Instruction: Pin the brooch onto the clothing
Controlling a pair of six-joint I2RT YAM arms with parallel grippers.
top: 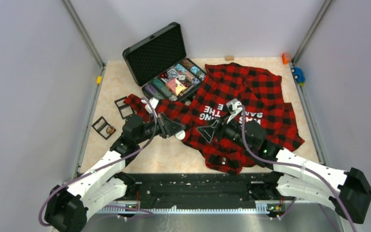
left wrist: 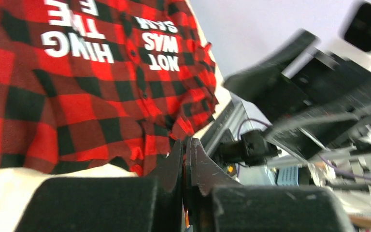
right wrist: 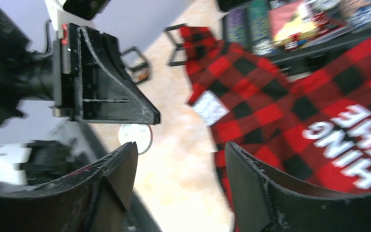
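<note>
The red-and-black checked shirt (top: 251, 92) lies spread on the table with white lettering facing up; it also shows in the left wrist view (left wrist: 77, 96) and the right wrist view (right wrist: 280, 111). My left gripper (top: 178, 129) (left wrist: 187, 142) is shut just off the shirt's left edge. A thin orange-edged thing sits between its jaws. A white round disc, the brooch (top: 180, 136) (right wrist: 135, 137), sticks out below its tip. My right gripper (top: 207, 131) (right wrist: 181, 154) is open and empty, facing the left gripper over the shirt's left edge, a short gap away.
An open black case (top: 147, 55) with rows of poker chips in it stands at the back left. Two small black frames (top: 123, 107) (top: 104, 127) lie left of the shirt. A wooden block (top: 229, 57), an orange thing (top: 286, 58) and a blue toy (top: 298, 75) sit by the back and right walls.
</note>
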